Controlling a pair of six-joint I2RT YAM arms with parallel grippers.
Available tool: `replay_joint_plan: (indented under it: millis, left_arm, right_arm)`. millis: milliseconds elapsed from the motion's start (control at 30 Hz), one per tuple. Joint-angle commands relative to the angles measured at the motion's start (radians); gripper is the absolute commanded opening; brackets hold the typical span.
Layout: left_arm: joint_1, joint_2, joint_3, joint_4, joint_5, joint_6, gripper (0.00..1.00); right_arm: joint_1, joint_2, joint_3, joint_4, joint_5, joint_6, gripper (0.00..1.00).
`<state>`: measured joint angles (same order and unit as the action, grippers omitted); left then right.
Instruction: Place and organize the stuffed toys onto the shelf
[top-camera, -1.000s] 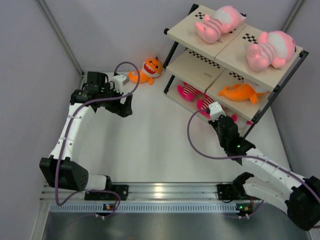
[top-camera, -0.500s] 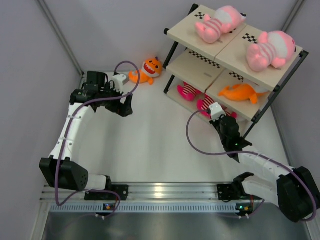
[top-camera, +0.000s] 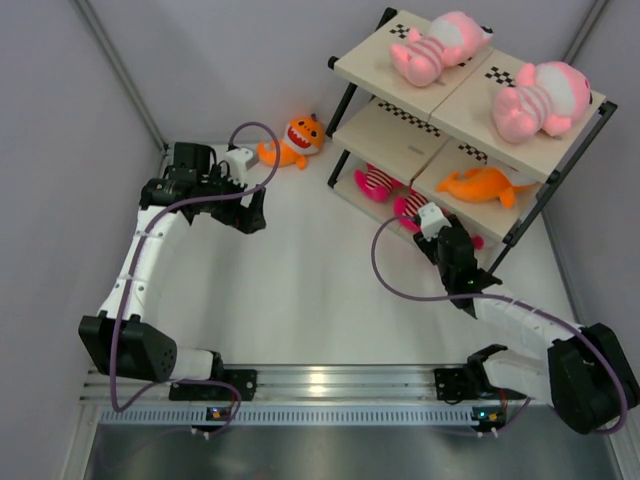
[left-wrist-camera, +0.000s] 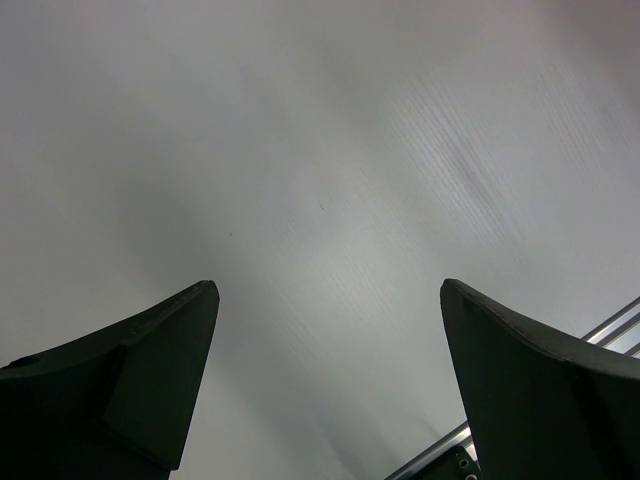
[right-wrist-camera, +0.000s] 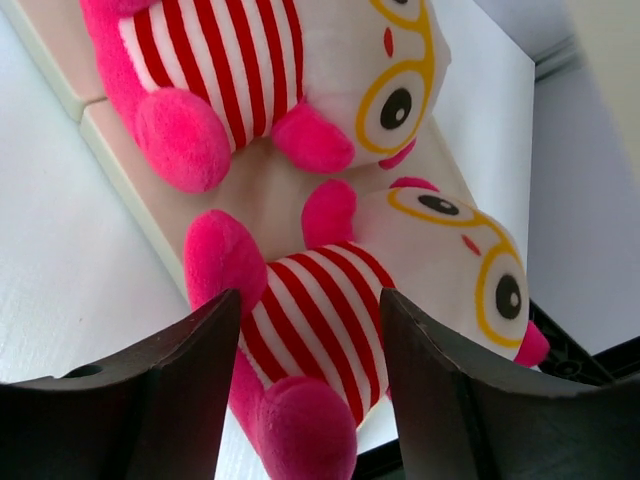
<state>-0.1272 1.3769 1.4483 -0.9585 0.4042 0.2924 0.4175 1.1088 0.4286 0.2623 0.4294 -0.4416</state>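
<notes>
My right gripper is opening at a pink toy with red stripes, which lies at the front edge of the shelf's bottom board. A second, matching striped toy lies just behind it on the same board. The shelf carries two pale pink toys on top and an orange fish on the middle level. An orange toy with teeth sits on the floor by the back wall. Close to it, my left gripper hangs open and holds nothing.
The shelf's black frame posts stand on both sides of the right gripper's reach. The left half of the middle board is bare. A metal rail runs along the near edge.
The right arm has stretched forward, bringing its gripper closer in to the bottom shelf. The left arm has not moved.
</notes>
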Motion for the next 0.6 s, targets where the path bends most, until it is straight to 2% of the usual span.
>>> replay_joint_plan:
  millis: [0, 267, 400, 500, 533, 567]
  left_arm:
    - [-0.002, -0.029, 0.035, 0.004, 0.028, 0.025, 0.99]
    - [-0.002, -0.03, 0.023, 0.004, 0.028, 0.025, 0.98]
    - [-0.003, -0.036, 0.018, 0.004, 0.036, 0.025, 0.99]
    - [-0.003, -0.035, 0.017, 0.004, 0.038, 0.024, 0.99]
    - [-0.003, -0.033, 0.015, 0.004, 0.036, 0.027, 0.99]
    - [-0.003, -0.03, 0.014, 0.004, 0.036, 0.025, 0.99]
  right_arm:
    - [0.006, -0.018, 0.09, -0.076, -0.012, 0.024, 0.59]
    - [0.118, -0.066, 0.205, -0.25, 0.012, 0.089, 0.63]
    - [0.158, -0.057, 0.216, -0.348, -0.026, 0.242, 0.62]
    - [0.158, -0.033, 0.211, -0.389, 0.02, 0.357, 0.52]
    - [0.158, -0.029, 0.208, -0.409, 0.032, 0.377, 0.43]
    - [0.158, -0.027, 0.208, -0.42, 0.06, 0.388, 0.39]
